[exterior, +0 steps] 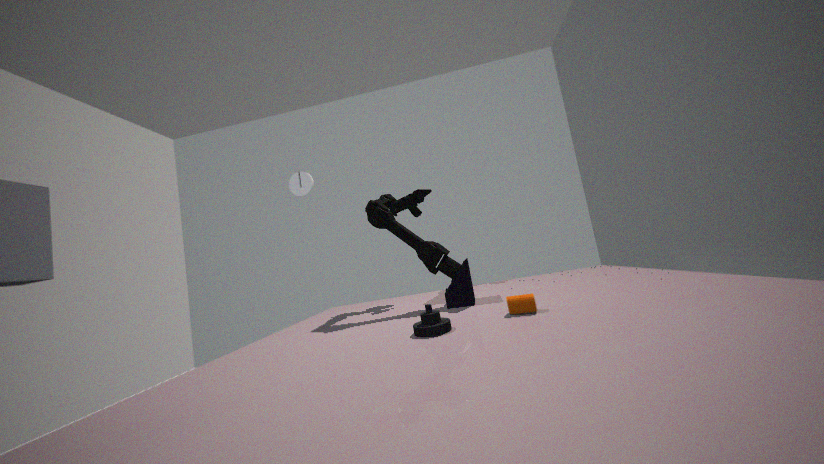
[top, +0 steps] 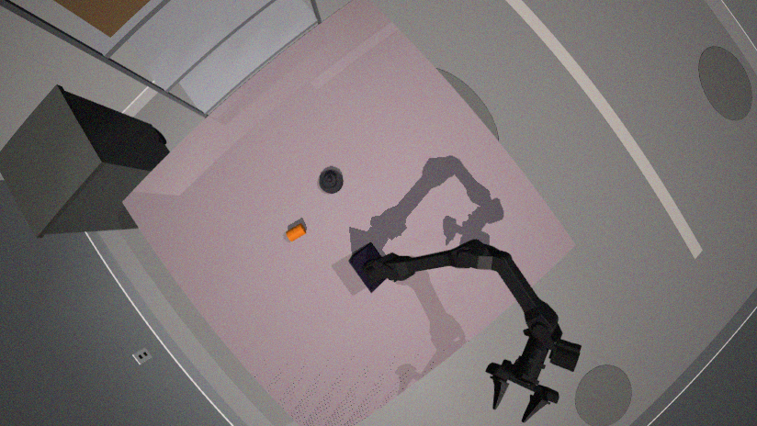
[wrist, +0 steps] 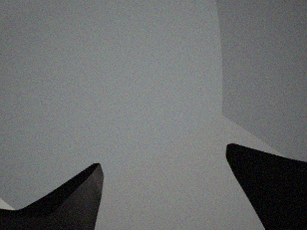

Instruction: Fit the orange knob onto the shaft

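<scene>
The orange knob (top: 296, 232) (exterior: 521, 304) lies on its side on the pink surface, apart from the pedestal. The dark round pedestal (top: 323, 186) (exterior: 431, 329) stands upright, with the thin dark shaft (exterior: 428, 308) on its stepped top. The shaft's flat side cannot be made out. My gripper (top: 509, 414) (wrist: 165, 161) is open and empty, its two fingers wide apart. It is raised high and far from the knob and the pedestal. In the exterior view the gripper (exterior: 429, 191) points away to the upper right. The wrist view shows neither knob nor pedestal.
The arm's dark base (top: 362, 259) (exterior: 460, 293) stands on the pink surface (top: 238, 296) (exterior: 518, 391), with the knob and pedestal on one side of it. A large dark grey box-like object (top: 52, 163) is beyond the surface's left corner. The arm casts shadows on the surface.
</scene>
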`<action>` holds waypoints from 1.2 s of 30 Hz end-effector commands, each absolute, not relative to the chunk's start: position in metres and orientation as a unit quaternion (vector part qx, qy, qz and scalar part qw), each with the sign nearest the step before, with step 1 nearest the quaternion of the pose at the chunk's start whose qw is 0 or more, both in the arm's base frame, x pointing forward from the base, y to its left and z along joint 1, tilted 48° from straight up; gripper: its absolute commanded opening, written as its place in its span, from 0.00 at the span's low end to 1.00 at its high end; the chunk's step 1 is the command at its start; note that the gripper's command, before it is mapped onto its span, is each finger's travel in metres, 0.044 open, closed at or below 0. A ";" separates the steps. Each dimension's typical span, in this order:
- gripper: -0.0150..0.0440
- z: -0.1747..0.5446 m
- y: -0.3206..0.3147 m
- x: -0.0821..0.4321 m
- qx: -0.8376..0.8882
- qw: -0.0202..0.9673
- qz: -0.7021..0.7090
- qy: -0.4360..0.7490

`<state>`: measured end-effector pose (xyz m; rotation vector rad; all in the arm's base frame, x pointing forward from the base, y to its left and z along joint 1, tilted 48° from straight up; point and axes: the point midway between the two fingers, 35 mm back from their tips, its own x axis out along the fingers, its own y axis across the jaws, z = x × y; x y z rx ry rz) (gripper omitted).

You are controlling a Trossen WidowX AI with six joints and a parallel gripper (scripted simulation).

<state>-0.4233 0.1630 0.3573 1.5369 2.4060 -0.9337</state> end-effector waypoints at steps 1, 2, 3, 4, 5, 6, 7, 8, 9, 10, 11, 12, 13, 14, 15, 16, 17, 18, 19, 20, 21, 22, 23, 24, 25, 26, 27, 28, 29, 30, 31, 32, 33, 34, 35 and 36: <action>0.98 0.355 0.166 -0.423 0.515 0.068 -0.312 0.796; 1.00 0.349 0.177 -0.420 0.527 0.067 -0.319 0.785; 1.00 0.339 0.193 -0.416 0.547 0.065 -0.329 0.767; 1.00 0.326 0.214 -0.409 0.571 0.061 -0.341 0.744; 1.00 0.314 0.233 -0.401 0.594 0.056 -0.353 0.721; 1.00 0.306 0.246 -0.395 0.609 0.053 -0.361 0.705; 1.00 0.297 0.259 -0.388 0.624 0.049 -0.369 0.687; 1.00 0.288 0.273 -0.380 0.641 0.044 -0.376 0.667; 1.00 0.277 0.288 -0.371 0.659 0.041 -0.383 0.646; 1.00 0.266 0.303 -0.360 0.676 0.037 -0.390 0.624; 1.00 0.255 0.317 -0.349 0.693 0.032 -0.398 0.600; 1.00 0.244 0.331 -0.337 0.709 0.027 -0.406 0.576; 1.00 0.233 0.344 -0.324 0.725 0.021 -0.414 0.551; 1.00 0.222 0.357 -0.310 0.740 0.015 -0.421 0.525; 1.00 0.211 0.369 -0.296 0.754 0.008 -0.428 0.498; 1.00 0.200 0.380 -0.281 0.768 0.001 -0.434 0.471; 1.00 0.189 0.390 -0.265 0.780 -0.007 -0.440 0.444; 1.00 0.179 0.399 -0.249 0.793 -0.015 -0.446 0.415; 1.00 0.168 0.408 -0.232 0.804 -0.023 -0.451 0.387; 1.00 0.158 0.415 -0.215 0.815 -0.032 -0.454 0.358; 1.00 0.148 0.422 -0.198 0.826 -0.038 -0.455 0.331; 1.00 0.138 0.429 -0.180 0.836 -0.045 -0.455 0.303; 1.00 0.128 0.434 -0.162 0.846 -0.051 -0.454 0.276; 1.00 0.119 0.438 -0.143 0.854 -0.058 -0.454 0.248; 1.00 0.109 0.441 -0.125 0.862 -0.065 -0.452 0.220; 1.00 0.100 0.443 -0.106 0.869 -0.072 -0.451 0.191; 1.00 0.091 0.445 -0.087 0.875 -0.078 -0.449 0.163; 1.00 0.082 0.445 -0.068 0.881 -0.085 -0.447 0.134; 1.00 0.073 0.444 -0.050 0.885 -0.092 -0.444 0.105; 1.00 0.064 0.443 -0.031 0.889 -0.099 -0.441 0.075; 1.00 0.055 0.439 -0.012 0.892 -0.108 -0.438 0.043; 1.00 0.045 0.435 0.006 0.893 -0.117 -0.434 0.011; 1.00 0.036 0.429 0.024 0.894 -0.125 -0.429 -0.021; 1.00 0.027 0.423 0.041 0.894 -0.134 -0.424 -0.054; 1.00 0.018 0.416 0.059 0.893 -0.142 -0.418 -0.087; 1.00 0.010 0.407 0.075 0.891 -0.151 -0.411 -0.120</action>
